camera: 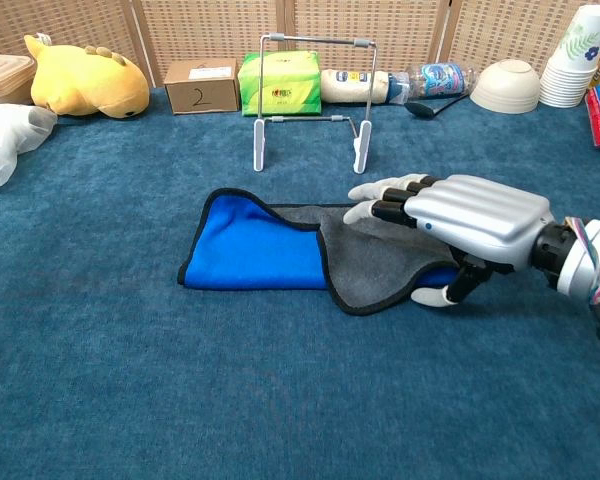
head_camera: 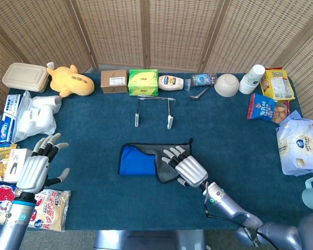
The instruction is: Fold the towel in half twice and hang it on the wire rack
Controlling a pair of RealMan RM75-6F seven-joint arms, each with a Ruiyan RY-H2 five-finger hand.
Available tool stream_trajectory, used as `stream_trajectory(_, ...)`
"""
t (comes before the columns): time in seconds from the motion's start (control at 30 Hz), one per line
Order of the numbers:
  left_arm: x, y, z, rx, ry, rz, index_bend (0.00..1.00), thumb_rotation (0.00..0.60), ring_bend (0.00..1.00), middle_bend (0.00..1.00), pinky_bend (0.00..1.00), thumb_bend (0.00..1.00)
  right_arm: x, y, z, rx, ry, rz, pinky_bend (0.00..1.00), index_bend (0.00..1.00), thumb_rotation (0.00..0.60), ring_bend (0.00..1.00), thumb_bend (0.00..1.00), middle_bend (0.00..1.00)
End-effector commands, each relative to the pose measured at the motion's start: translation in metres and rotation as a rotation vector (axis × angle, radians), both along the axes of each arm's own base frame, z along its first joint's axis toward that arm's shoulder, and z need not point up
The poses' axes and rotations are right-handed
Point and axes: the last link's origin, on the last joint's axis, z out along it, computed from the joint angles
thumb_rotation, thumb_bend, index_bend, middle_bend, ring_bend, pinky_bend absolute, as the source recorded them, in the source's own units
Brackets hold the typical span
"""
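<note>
So far your towel [camera: 280,250] lies mid-table in front of the wire rack [camera: 310,95], folded once at best with a grey flap turned over the blue, and nothing hangs yet. Your right hand [camera: 460,215] hovers flat, palm down over its right end, fingers extended, thumb at the edge, gripping nothing I can see; your left hand [head_camera: 39,166] waits open, well apart.

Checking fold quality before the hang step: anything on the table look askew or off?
The towel is folded unevenly: the grey flap covers only its right part and its edge runs crooked, leaving the blue side bare on the left. The right hand is over the grey flap. The rack stands upright. Nothing looks spilled.
</note>
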Motion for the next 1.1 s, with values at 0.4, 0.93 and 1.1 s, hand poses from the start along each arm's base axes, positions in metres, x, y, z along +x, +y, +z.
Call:
stream_trajectory(0.4,-0.002,-0.002,0.003,0.004,-0.007,0.006,0.21,0.600,0.00,0.06,0.00,0.41,0.012,-0.002,-0.011,0.029,-0.027,0.037,0.00,0.12,0.600,0.00,0.24,0.04)
stream_trajectory(0.93,-0.006,-0.002,0.003,0.004,-0.009,0.012,0.20,0.600,0.00,0.06,0.00,0.41,0.029,-0.010,-0.016,0.022,-0.074,0.021,0.00,0.15,0.600,0.00,0.23,0.05)
stream_trajectory(1.1,-0.005,-0.002,0.003,0.005,-0.009,0.013,0.20,0.600,0.00,0.06,0.00,0.41,0.024,-0.011,-0.012,0.020,-0.111,-0.017,0.00,0.27,0.600,0.00,0.24,0.07)
